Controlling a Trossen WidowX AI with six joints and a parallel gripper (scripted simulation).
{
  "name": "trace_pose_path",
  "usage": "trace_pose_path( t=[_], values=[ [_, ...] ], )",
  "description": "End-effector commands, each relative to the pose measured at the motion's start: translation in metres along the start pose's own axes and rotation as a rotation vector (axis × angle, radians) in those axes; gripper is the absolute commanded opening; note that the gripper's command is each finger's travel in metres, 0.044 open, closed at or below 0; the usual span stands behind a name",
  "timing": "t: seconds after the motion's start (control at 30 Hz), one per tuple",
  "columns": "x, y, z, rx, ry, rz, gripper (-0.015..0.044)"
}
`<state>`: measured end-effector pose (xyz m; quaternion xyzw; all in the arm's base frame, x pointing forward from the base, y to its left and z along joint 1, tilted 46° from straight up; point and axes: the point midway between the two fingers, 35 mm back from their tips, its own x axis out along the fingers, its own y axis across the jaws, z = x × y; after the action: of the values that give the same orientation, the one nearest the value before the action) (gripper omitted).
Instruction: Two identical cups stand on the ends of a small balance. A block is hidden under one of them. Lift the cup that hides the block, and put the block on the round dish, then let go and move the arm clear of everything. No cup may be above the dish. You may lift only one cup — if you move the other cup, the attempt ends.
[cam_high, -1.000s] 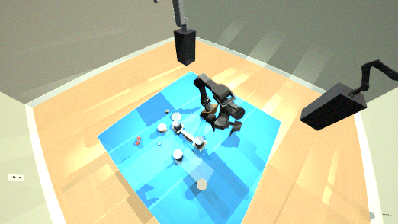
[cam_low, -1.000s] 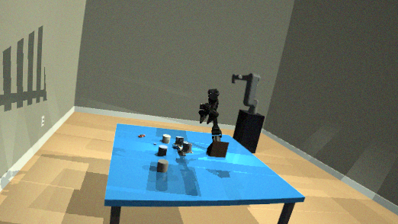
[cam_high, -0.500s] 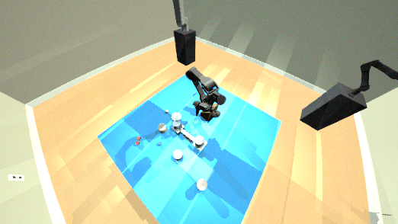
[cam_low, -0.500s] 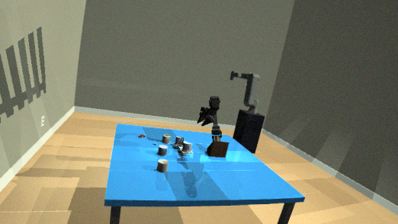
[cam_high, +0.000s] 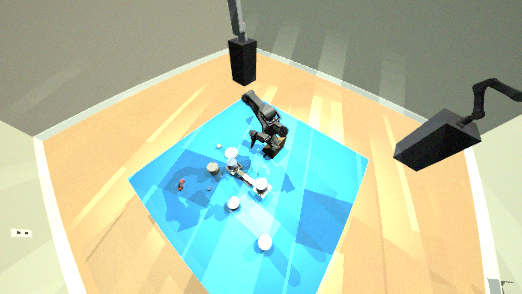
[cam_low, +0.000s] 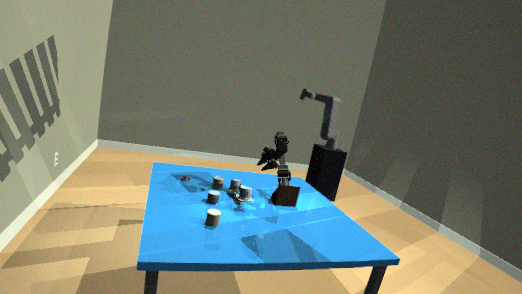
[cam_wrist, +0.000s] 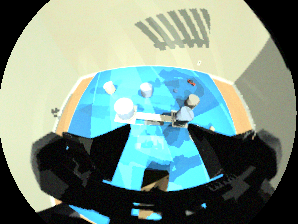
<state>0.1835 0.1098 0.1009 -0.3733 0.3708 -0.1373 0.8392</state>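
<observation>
A small balance (cam_high: 246, 176) (cam_wrist: 158, 120) lies near the middle of the blue table (cam_high: 310, 210) (cam_low: 260, 240). It carries two identical grey cups. One cup (cam_high: 232, 163) (cam_low: 235, 184) (cam_wrist: 182, 116) is on the end farther from the top camera, the other cup (cam_high: 261, 184) (cam_low: 245, 192) is on the nearer end. A pale round disc (cam_high: 230, 151) that looks like the dish is the top of the farther cup. No block shows. My gripper (cam_high: 259, 144) (cam_low: 265, 161) (cam_wrist: 160, 125) is open and empty. It hangs high above the table near the arm's base, apart from the balance.
A tan-topped cylinder (cam_high: 213, 168) (cam_low: 218, 182) and two more grey cups (cam_high: 233, 202) (cam_high: 264, 242) (cam_low: 213, 217) stand around the balance. A small red piece (cam_high: 181, 184) (cam_low: 186, 178) lies to the left. The arm's brown base block (cam_low: 286, 196) stands on the table.
</observation>
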Motion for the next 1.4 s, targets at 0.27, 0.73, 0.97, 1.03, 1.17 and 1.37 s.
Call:
trace_pose_path(
  t=[0.27,0.73,0.97,1.03,1.17,1.37],
  values=[
    [0.028,-0.020,0.014,-0.335,0.174,-0.015,0.0440],
    [0.069,-0.051,0.025,-0.743,0.385,0.087,0.0440],
    [0.091,-0.072,0.027,-0.941,0.472,0.186,0.0440],
    [0.098,-0.078,0.027,-0.997,0.493,0.220,0.0440],
    [0.111,-0.091,0.025,-1.106,0.529,0.293,0.0440],
    [0.131,-0.113,0.020,-1.262,0.565,0.416,0.0440]
  ],
)
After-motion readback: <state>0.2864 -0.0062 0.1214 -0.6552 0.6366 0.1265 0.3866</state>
